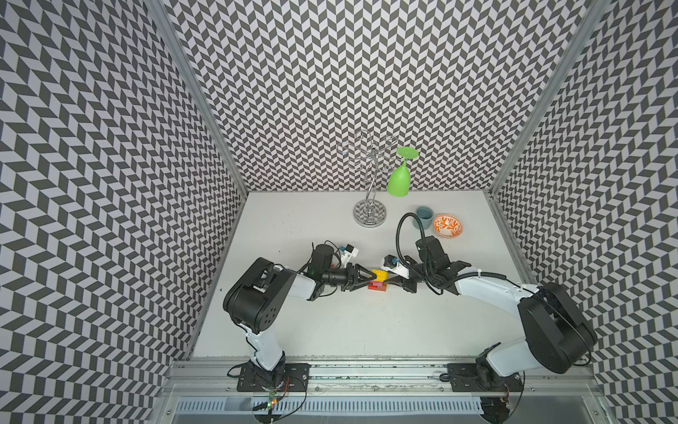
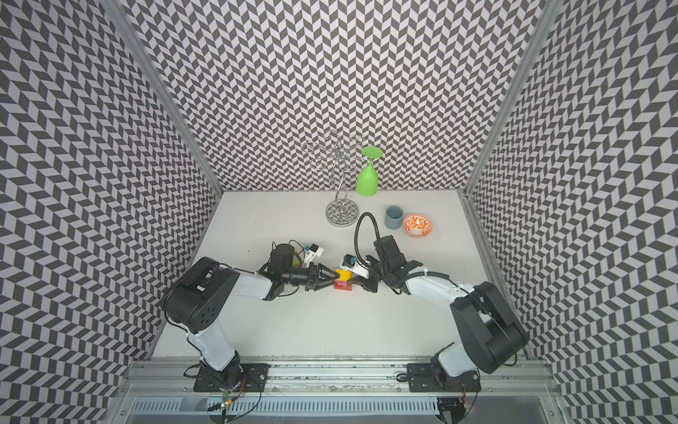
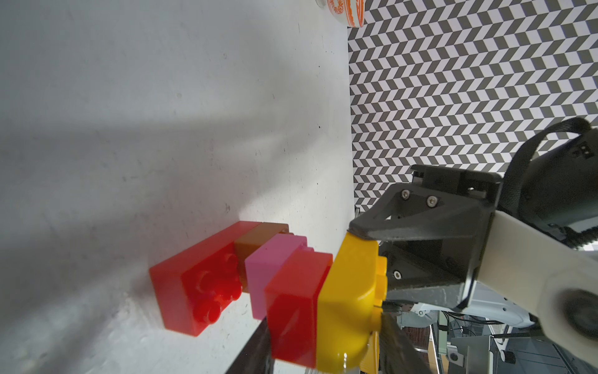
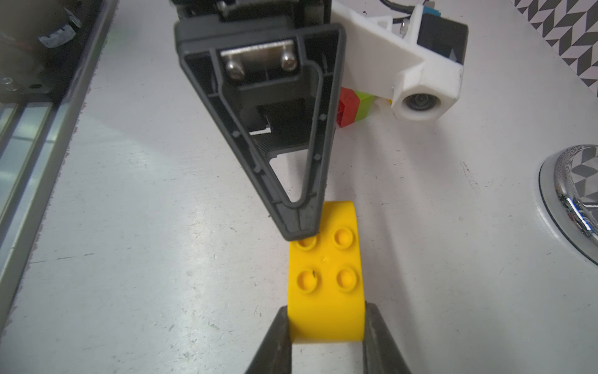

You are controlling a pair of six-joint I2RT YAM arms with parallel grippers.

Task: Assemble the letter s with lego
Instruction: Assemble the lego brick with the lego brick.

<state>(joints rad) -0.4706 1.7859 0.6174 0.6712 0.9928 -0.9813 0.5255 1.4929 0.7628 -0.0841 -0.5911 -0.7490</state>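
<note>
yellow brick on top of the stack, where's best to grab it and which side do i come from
Grip the yellow brick across its two flat side faces, coming in level from the right arm's side, as the right gripper does. Those faces are parallel, so fingers seat flat; its curved face would likely let them slip, and studs cover the top.

Left arm point(image 1: 304, 284): based near-left, elbow bent high, forearm level, reaching right to mid-scene.
Left gripper point(image 1: 370, 281): rolled sideways, fingers point(image 4: 301, 223) one above the other, upper tip pressed on the yellow brick point(image 4: 326, 281).
Right arm point(image 1: 484, 290): based near-right, mirrored pose, reaching left.
Right gripper point(image 1: 388, 279): fingers clamped on that brick's two sides, facing the left gripper.
</note>
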